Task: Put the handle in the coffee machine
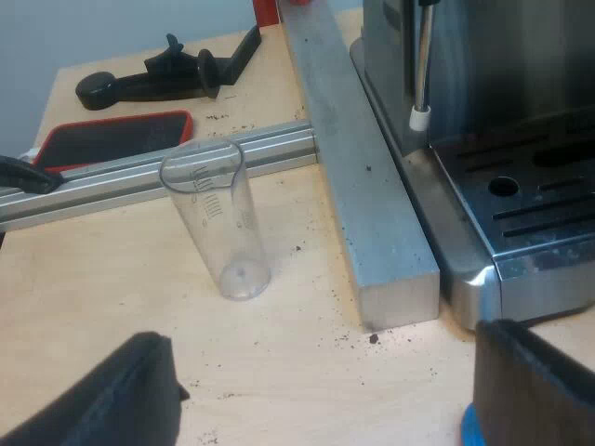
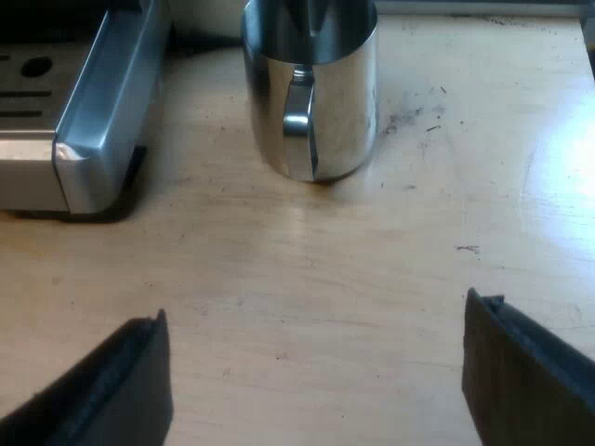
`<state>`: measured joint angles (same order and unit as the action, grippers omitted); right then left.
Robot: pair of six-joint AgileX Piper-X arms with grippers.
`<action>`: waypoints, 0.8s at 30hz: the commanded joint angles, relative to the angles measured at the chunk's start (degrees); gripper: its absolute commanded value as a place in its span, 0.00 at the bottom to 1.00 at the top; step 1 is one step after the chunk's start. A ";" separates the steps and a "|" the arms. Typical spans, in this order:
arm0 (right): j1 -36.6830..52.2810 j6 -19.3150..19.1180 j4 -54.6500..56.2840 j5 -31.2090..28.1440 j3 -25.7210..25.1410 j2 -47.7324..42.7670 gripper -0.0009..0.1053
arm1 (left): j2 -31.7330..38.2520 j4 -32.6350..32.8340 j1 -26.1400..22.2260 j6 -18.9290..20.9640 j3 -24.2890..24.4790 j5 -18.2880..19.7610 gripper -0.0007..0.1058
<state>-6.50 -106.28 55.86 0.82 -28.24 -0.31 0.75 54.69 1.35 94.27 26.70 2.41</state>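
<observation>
My left gripper (image 1: 325, 372) hangs open over the wooden table, nothing between its fingers (image 1: 112, 400). Just beyond it a clear measuring glass (image 1: 218, 223) stands upright. Past an aluminium rail (image 1: 139, 172) a dark handled piece (image 1: 158, 79) lies flat, which looks like the holder; a red bit (image 1: 267, 9) shows by its far end. The espresso machine's drip tray (image 1: 521, 195) and its steam wand (image 1: 420, 93) are close to one finger. My right gripper (image 2: 316, 362) is open too, low above bare wood, facing a steel mug (image 2: 311, 88) beside the machine's corner (image 2: 93, 121).
A thick metal bar (image 1: 372, 195) lies along the machine's side and meets the rail. A phone in a red case (image 1: 112, 139) sits behind the rail. Something blue (image 1: 472, 429) peeks out under one left finger. Coffee grounds speckle the table.
</observation>
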 commanded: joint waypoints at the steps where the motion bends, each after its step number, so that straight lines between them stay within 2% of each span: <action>1: 0.22 -0.46 -0.58 0.46 -0.11 -2.53 0.64 | 7.90 -1.06 -0.02 0.61 0.29 0.80 0.64; 9: 0.22 -0.46 -0.58 0.46 -0.11 -2.53 0.64 | 7.90 -1.06 -0.02 0.22 0.29 2.26 0.64; 24: 0.22 -0.46 -0.58 0.46 -0.11 -2.53 0.64 | 7.90 -1.06 -0.02 0.20 0.29 2.30 0.64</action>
<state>-6.50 -106.28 55.86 0.82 -28.24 -0.31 0.75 54.69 1.35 94.07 26.70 4.59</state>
